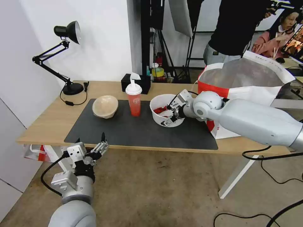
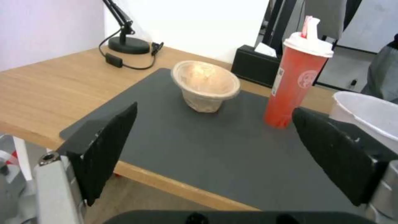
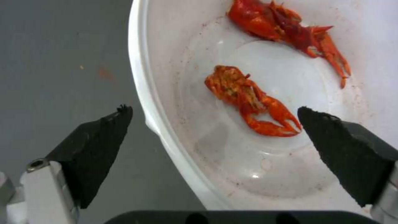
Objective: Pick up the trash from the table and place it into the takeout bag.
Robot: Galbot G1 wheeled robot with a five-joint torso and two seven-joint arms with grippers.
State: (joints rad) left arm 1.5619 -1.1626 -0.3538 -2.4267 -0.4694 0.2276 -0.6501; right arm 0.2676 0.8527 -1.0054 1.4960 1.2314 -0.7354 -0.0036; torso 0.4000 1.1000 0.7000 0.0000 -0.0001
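My right tool [image 1: 170,116] hangs over the near rim of the white bowl [image 1: 157,101], fingers spread wide, one finger [image 3: 97,146] outside the wall and the other [image 3: 344,149] above the red scraps [image 3: 248,99] inside. The red cup [image 1: 134,101] and beige bowl [image 1: 105,106] stand beyond my left tool [image 1: 91,138], also wide, held before the tabletop [image 1: 47,123] edge. The takeout bag [image 1: 246,78] stands behind my right arm.

White round bowl [image 1: 166,110]: upright on the dark grey mat [image 1: 126,132], red crayfish scraps [image 3: 248,96] inside. Red drink cup [image 1: 134,101], white domed lid: upright on mat, between the bowls. Beige bowl [image 1: 105,106]: upright, on mat. Takeout bag [image 1: 246,82]: open, foil-lined, standing just off the mat.
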